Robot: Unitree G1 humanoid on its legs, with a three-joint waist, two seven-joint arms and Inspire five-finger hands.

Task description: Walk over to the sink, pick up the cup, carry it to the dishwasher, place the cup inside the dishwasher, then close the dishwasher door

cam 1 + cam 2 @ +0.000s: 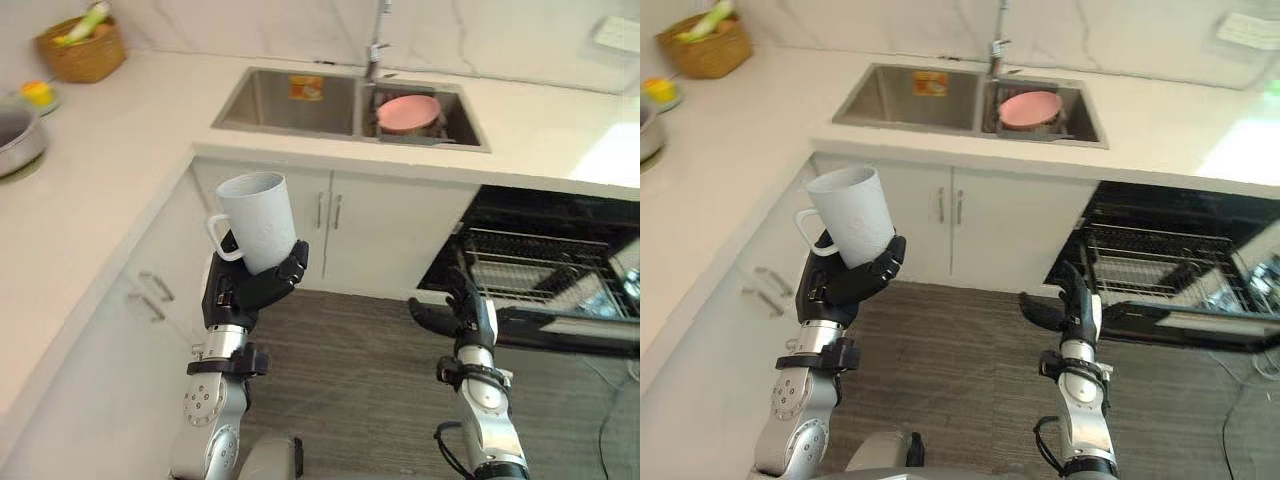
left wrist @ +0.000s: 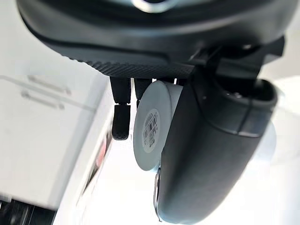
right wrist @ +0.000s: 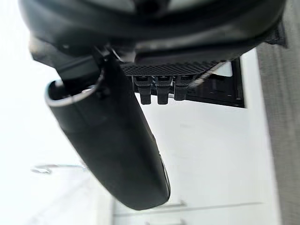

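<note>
Although the cup (image 1: 256,218) looks light and stiff, its smooth wall may slip, so I judge that a grasp round the body suits it. In the left eye view the left robot hand (image 1: 250,290) is curled round its lower part, upright, forearm raised, well apart from the open dishwasher (image 1: 545,262). The left wrist view shows its base beside the thumb. In the right wrist view the right robot hand (image 3: 112,150) is relaxed and empty.

1. From my head, both eye views look steeply down, sharing the sink (image 1: 345,105), cabinet doors (image 1: 330,225) and open dishwasher (image 1: 545,265).
2. My left wrist view looks along my left hand (image 2: 206,154), very close to the underside of the cup (image 2: 152,126).
3. My right wrist view looks along my right hand (image 3: 112,145) toward the cabinet doors.
</note>
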